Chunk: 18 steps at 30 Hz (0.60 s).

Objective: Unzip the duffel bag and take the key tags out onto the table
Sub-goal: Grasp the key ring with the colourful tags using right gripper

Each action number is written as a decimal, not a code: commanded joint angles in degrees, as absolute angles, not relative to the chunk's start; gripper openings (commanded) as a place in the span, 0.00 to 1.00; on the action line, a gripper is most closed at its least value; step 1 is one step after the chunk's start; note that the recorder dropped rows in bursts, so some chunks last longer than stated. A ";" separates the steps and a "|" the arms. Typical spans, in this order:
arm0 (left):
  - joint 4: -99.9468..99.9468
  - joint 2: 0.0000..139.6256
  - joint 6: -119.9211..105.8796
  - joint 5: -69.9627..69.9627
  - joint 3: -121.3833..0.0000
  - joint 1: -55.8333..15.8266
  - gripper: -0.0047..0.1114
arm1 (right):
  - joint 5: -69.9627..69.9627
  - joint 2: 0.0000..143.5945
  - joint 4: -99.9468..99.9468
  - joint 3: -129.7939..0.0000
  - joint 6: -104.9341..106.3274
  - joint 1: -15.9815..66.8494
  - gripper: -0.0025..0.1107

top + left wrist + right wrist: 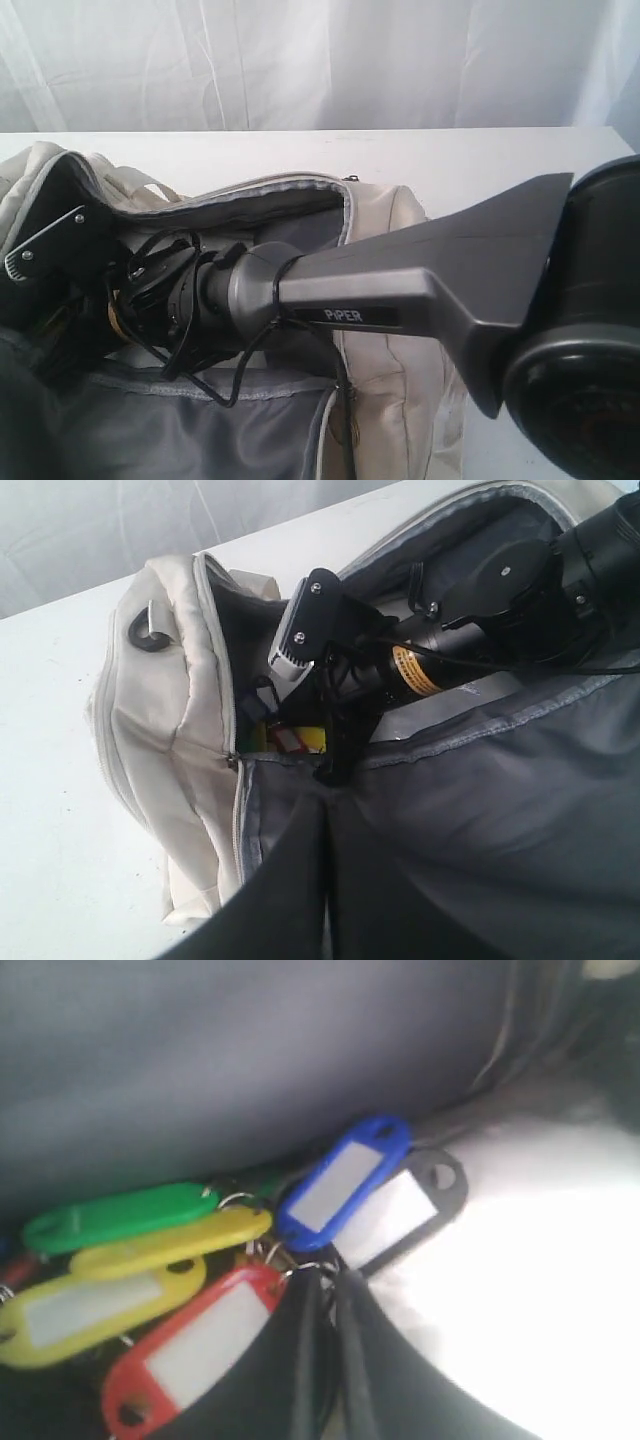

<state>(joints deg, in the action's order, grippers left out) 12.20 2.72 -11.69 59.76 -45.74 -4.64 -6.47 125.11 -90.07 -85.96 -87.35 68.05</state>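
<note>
The cream duffel bag [385,400] lies unzipped on the white table [480,160], its grey lining showing. My right arm reaches across from the right, deep into the opening. Inside, the right gripper [325,1282] is shut on the metal rings of the key tags [190,1290]: red, yellow, green, blue and black ones fan out from its tips. From the left wrist view the bag [160,710] gapes and a bit of the key tags [290,740] peeks out under the right gripper [335,765]. My left gripper [328,792] is shut and held clear of the bag's opening.
The right arm's grey link [420,270] spans above the bag, with a black cable [240,385] looping under it. A black D-ring [150,640] sits on the bag's end. Bare table [50,780] lies beside the bag, and a white curtain [300,60] hangs behind.
</note>
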 commanded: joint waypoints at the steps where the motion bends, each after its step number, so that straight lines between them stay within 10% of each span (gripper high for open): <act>1: 12.08 2.36 -11.50 59.90 -45.44 -4.72 0.04 | -8.37 121.29 -89.97 -85.38 -87.15 67.92 0.02; 18: 11.92 2.36 -11.50 59.90 -45.44 -4.72 0.04 | -15.13 104.63 -87.81 -82.44 -80.66 67.81 0.02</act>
